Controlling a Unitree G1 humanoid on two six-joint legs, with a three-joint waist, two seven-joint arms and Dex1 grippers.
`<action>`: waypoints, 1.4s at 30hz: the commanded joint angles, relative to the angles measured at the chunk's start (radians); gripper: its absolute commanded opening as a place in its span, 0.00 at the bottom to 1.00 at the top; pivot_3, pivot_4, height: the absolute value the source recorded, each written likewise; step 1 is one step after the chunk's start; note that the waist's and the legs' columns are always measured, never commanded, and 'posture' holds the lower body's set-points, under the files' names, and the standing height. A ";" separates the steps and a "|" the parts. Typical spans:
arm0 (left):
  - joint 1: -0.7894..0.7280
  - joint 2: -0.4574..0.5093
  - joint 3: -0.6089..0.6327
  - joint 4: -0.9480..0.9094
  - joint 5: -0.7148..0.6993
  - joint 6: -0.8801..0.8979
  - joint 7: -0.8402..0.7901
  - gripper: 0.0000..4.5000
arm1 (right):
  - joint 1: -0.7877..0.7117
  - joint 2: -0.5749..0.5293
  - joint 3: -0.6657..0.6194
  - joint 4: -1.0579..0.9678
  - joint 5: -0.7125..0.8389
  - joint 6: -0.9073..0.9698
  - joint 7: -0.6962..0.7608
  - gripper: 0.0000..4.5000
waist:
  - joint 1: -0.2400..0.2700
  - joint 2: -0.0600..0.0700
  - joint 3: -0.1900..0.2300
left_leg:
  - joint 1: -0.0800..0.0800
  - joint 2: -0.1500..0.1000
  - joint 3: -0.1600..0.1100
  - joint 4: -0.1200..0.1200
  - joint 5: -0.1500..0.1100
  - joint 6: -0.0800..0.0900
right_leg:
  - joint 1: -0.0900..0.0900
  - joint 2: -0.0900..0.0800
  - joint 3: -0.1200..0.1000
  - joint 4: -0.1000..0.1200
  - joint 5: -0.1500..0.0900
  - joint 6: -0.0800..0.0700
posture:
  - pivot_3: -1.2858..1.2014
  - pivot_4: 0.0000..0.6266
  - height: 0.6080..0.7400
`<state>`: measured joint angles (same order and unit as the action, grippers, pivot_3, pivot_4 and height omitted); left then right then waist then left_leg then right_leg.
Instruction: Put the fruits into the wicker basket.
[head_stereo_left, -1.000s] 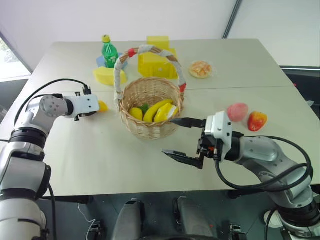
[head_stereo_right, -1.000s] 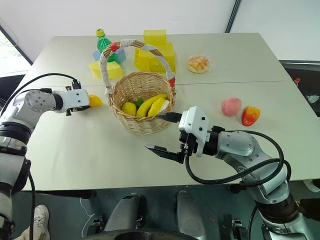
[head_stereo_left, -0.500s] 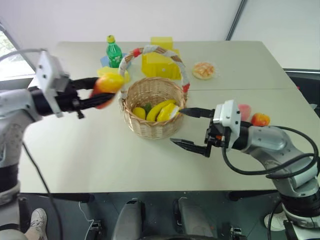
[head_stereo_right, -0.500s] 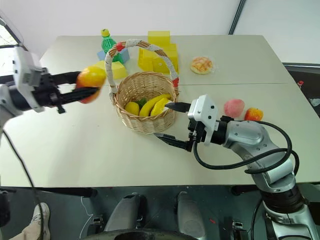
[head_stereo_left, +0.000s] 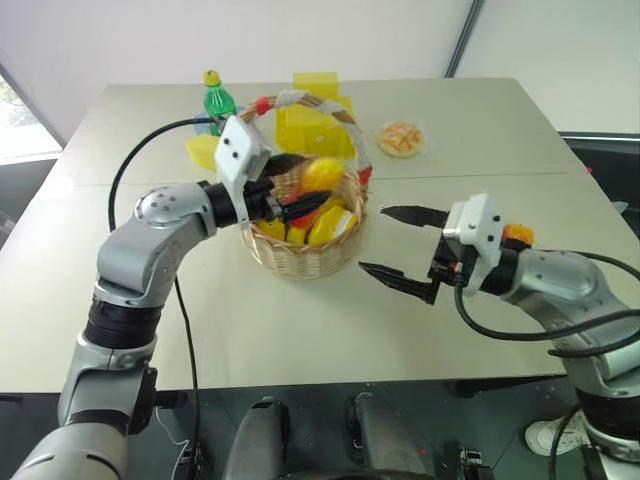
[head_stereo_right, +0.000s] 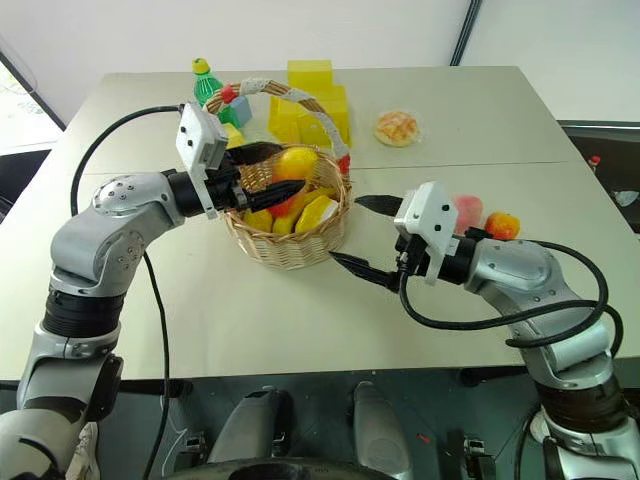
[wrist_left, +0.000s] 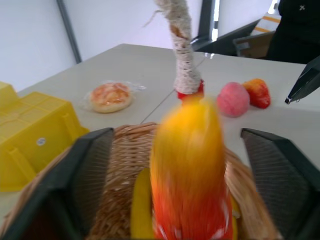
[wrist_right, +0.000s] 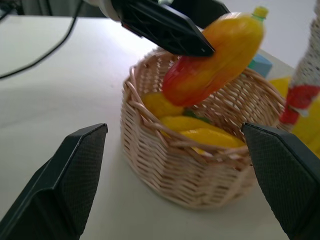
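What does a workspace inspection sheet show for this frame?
Surface: beige table, level.
Job's things: mango over the wicker basket; peach and small red-orange fruit on the table.
Clutter: bread bun, yellow blocks, green bottle.
Grippers: left end effector open around the mango, touching neither side; right end effector open, empty, beside the basket.
Cables: black cables along both arms.
Surroundings: white wall.
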<state>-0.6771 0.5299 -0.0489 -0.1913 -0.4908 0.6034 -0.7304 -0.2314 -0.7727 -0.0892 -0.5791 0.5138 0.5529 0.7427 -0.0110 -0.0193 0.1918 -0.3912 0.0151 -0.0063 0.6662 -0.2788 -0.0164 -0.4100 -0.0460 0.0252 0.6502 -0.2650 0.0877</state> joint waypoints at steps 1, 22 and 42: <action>0.022 0.003 0.047 -0.037 -0.023 -0.035 -0.028 0.98 | 0.044 -0.050 -0.106 0.063 -0.086 -0.020 -0.048 1.00 | 0.000 0.000 0.000 | 0.000 0.000 0.000 0.000 0.000 0.000 | 0.000 0.000 0.000 0.000 0.000 0.000 | 0.52 0.24 1.00; 0.132 -0.081 -0.060 -0.175 -0.093 -0.019 -0.066 0.98 | 0.042 0.056 -0.312 0.686 -0.211 -0.132 -0.249 1.00 | -0.006 0.003 -0.001 | 0.001 0.000 0.002 0.000 0.000 0.000 | 0.001 0.001 0.002 0.000 0.000 0.000 | 0.52 0.24 1.00; 0.141 -0.075 -0.069 -0.184 -0.091 -0.014 -0.083 1.00 | -0.051 0.111 -0.304 0.832 -0.211 -0.209 -0.270 0.50 | -0.004 0.003 -0.001 | 0.001 0.000 0.001 0.000 0.000 0.000 | 0.001 0.001 0.001 0.000 0.000 0.000 | 0.52 0.24 1.00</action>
<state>-0.5295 0.4493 -0.1325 -0.3313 -0.5783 0.6022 -0.8055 -0.2854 -0.6483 -0.3677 0.3069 0.2987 0.3627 0.4777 -0.0147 -0.0163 0.1908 -0.3901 0.0151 -0.0050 0.6661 -0.2786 -0.0166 -0.4089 -0.0450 0.0266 0.6500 -0.2649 0.0878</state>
